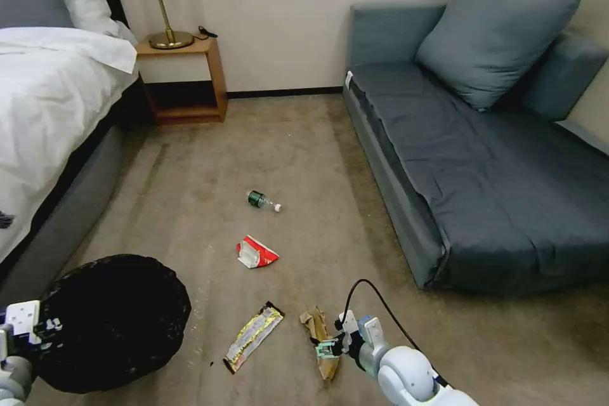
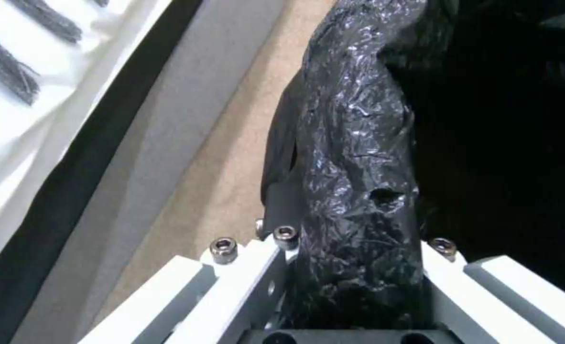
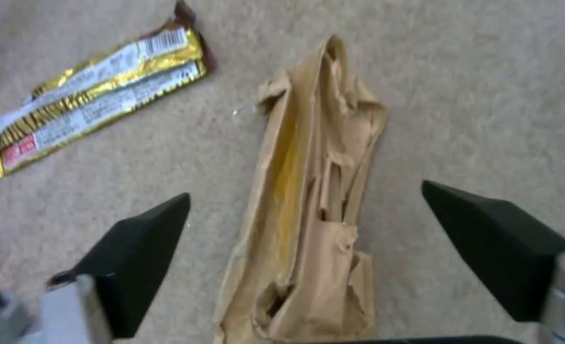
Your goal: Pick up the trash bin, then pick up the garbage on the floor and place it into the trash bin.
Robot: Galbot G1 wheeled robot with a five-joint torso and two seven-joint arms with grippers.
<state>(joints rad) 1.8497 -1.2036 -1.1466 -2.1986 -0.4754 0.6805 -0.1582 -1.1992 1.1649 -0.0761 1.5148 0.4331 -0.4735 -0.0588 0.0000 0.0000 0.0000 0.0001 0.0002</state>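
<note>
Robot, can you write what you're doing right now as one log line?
left end effector: shut on trash bin rim | right end effector: open, straddling brown paper bag on carpet | other litter: on floor

Beige carpet [image 1: 304, 158] covers the floor. A wooden nightstand [image 1: 184, 79] stands against the far wall and serves as landmark. On its top rest a brass lamp [image 1: 162, 3] and a small dark object [image 1: 206, 32] near the wall. Just left of the nightstand lies a bed [image 1: 51, 114] with white bedding and a grey base. Well to the right of the nightstand, along the same wall, sits a dark blue-grey sofa [image 1: 482, 165]; a matching cushion [image 1: 495, 38] leans against its backrest.
</note>
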